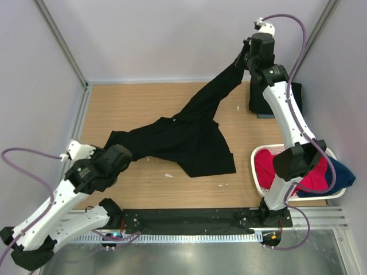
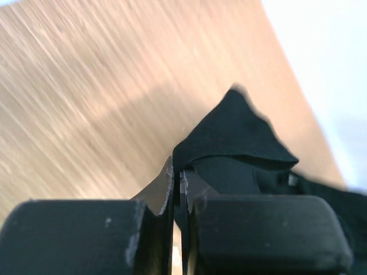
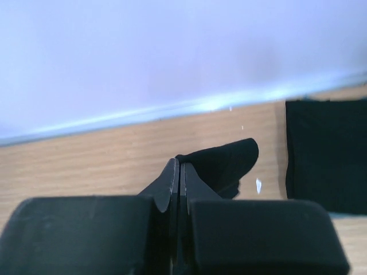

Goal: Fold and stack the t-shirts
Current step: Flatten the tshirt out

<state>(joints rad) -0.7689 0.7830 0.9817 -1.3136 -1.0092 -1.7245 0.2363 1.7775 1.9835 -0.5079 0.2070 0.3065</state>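
The task is sitting at an early-to-middle stage, judging from how the cloth is lying. One black t-shirt (image 1: 189,137) is hanging stretched between the two arms, not yet folded: its middle is resting crumpled on the table (image 1: 132,109), while one end is rising toward the far right corner and the other is trailing toward the near left. The left end effector (image 1: 127,152) is pinching a corner of that shirt well above the wood, its fingers pressed together on the black fabric, as the left wrist view is showing. The right end effector (image 1: 243,57) is likewise clamping the opposite end, held high near the back wall, with a tuft of cloth poking out past its closed tips. At the far right of the table, partly hidden by the right arm, a flat black rectangle (image 1: 295,94) is lying, which is looking like a folded shirt already set down as the start of the stack. The white basket (image 1: 256,169) at the near right is holding red (image 1: 266,166) and blue (image 1: 341,175) garments, so more pieces are probably waiting. The held shirt is needing spreading flat, folding and placing on the stack.
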